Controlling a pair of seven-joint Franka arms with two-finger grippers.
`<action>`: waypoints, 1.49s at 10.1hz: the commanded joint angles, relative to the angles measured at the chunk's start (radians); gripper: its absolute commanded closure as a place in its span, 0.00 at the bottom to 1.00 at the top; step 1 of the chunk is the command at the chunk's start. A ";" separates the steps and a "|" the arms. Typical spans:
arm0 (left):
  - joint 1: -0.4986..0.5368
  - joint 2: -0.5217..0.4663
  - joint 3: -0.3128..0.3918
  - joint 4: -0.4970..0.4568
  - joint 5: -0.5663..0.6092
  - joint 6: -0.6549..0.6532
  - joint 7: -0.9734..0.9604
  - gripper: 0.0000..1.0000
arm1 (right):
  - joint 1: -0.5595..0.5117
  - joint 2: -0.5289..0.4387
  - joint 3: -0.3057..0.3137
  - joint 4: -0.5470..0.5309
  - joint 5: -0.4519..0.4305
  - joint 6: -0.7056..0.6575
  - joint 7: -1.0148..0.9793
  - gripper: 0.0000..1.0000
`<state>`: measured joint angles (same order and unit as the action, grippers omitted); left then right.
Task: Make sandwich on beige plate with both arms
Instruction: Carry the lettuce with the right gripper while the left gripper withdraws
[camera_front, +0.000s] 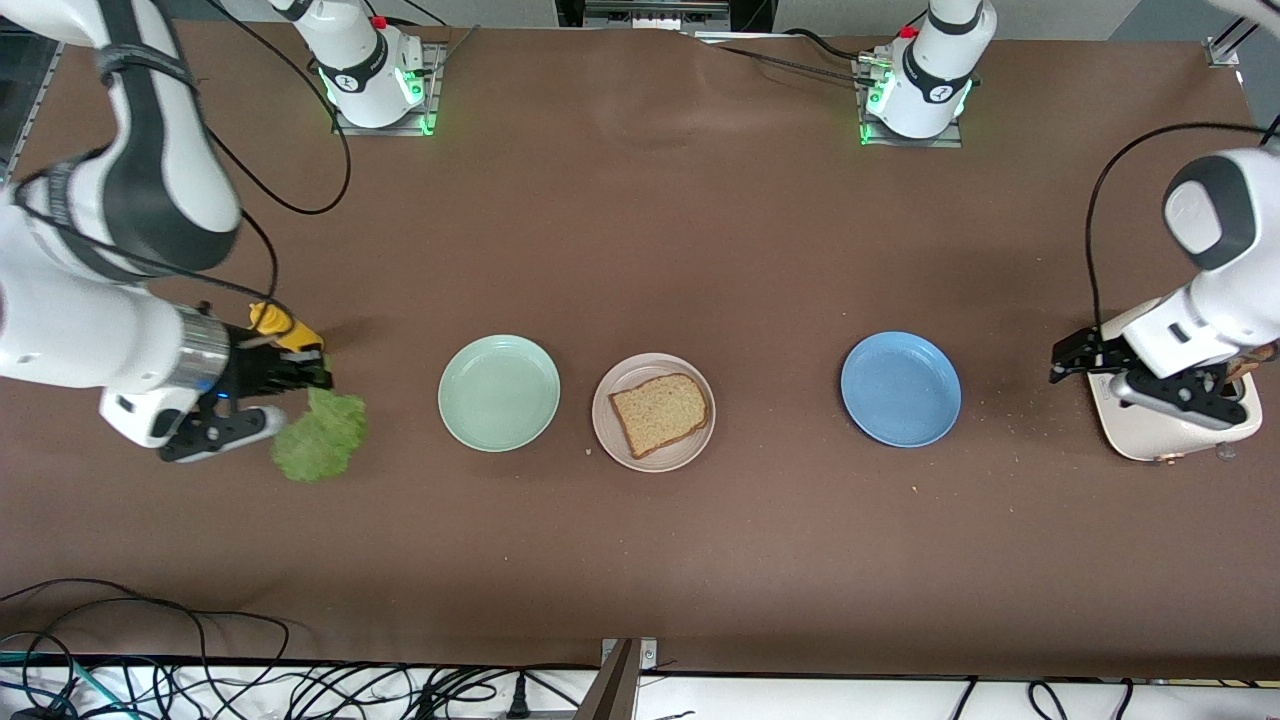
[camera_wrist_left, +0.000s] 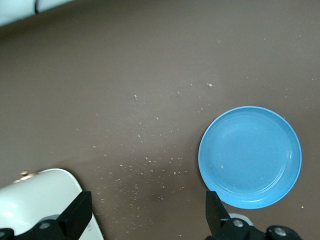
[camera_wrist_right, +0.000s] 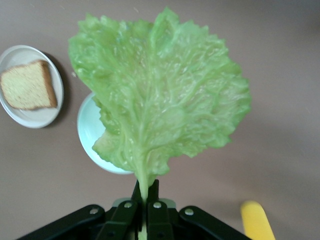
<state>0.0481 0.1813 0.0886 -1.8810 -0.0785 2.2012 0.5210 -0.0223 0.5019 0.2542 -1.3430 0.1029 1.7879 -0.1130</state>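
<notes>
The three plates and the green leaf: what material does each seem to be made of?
The beige plate, mint-green plate and blue plate look like smooth matte plastic or melamine: even colour, soft sheen, thin rims; ceramic cannot be excluded. The lettuce leaf, held by the right tool, shows veins and ruffled edges; real or imitation cannot be told.

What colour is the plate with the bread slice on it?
Pale beige-pink plate, holding one brown bread slice; clearest in the front view.
</notes>
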 joint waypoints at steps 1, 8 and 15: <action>-0.016 -0.088 0.022 -0.014 0.036 -0.017 -0.004 0.00 | 0.066 0.044 -0.001 0.024 -0.002 0.105 0.047 1.00; -0.031 -0.180 0.002 0.055 0.097 -0.163 0.008 0.00 | 0.326 0.191 -0.004 0.028 -0.146 0.413 0.470 1.00; 0.006 -0.009 -0.115 0.477 0.101 -0.695 0.008 0.00 | 0.511 0.369 -0.009 0.079 -0.271 0.653 0.471 1.00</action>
<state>0.0569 0.1162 -0.0140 -1.4871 -0.0145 1.5758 0.5240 0.4661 0.8183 0.2521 -1.3303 -0.1103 2.4224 0.3638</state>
